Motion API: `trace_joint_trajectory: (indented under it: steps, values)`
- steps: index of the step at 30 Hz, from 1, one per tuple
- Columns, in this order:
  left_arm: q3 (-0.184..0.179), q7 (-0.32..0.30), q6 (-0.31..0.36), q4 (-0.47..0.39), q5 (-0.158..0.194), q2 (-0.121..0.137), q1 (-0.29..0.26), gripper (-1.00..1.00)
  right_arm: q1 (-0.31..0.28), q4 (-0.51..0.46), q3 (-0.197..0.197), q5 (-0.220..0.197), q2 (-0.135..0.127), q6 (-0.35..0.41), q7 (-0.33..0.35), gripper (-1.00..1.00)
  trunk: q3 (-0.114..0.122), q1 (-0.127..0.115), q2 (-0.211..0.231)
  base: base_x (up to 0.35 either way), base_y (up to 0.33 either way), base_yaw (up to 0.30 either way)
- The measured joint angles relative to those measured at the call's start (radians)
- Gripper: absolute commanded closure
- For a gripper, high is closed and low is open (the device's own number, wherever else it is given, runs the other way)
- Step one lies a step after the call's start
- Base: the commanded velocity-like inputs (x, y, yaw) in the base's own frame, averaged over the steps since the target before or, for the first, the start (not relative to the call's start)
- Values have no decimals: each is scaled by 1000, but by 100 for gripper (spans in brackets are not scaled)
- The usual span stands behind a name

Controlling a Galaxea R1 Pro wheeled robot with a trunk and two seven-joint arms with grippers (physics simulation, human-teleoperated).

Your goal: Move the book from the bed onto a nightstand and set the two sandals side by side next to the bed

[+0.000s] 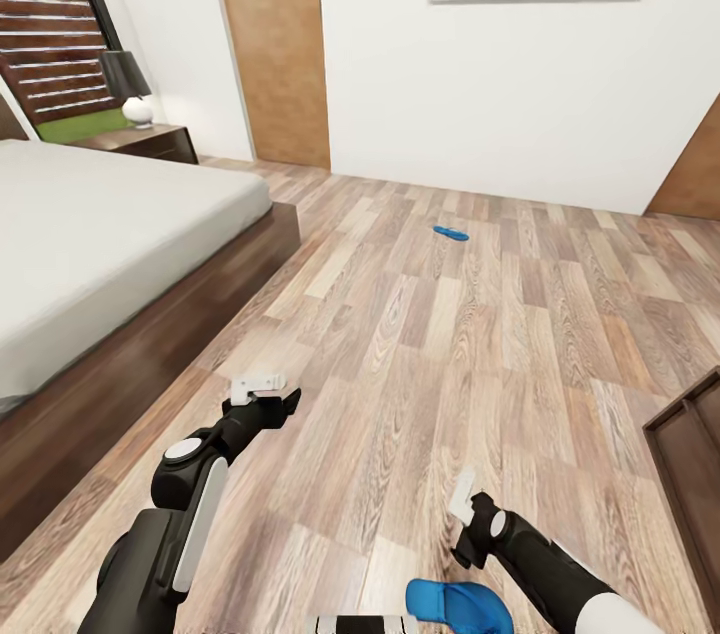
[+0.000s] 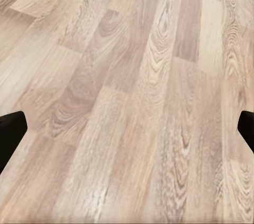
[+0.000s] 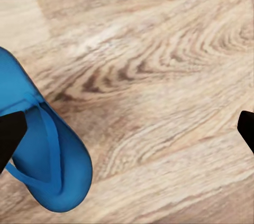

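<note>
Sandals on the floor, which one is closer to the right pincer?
The blue sandal at the robot's feet, just beside the right pincer. The other sandal lies far out on the plank floor toward the wall.

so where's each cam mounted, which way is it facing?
Head: on the robot's head, looking forward-down over the floor, bed, far sandal; both arms, left claw, right claw show.
Left wrist: along the claw at bare planks; dark fingertips at the edges.
Right wrist: down at the near sandal; fingertips at the edges.
Shared: near sandal, head and right wrist.

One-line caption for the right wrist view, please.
Open right gripper above wood floor, blue sandal lying beside one finger.
</note>
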Motion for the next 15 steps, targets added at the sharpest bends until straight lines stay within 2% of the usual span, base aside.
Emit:
trace_joint_trajectory:
  steps: [4,9,15]
  values:
    - [1,-1,0,0,0,1,0,-100,0,-1,-6,6,-1,-5,3,-100,-15,2,-1,-35,0,0]
    - [1,-2,0,0,0,1,0,-100,0,-2,-9,8,-1,-8,2,-100,-35,5,-2,-246,0,0]
    - [1,-2,0,-1,0,1,0,-100,0,-2,-10,8,-1,-7,1,-100,-58,7,-4,-88,0,0]
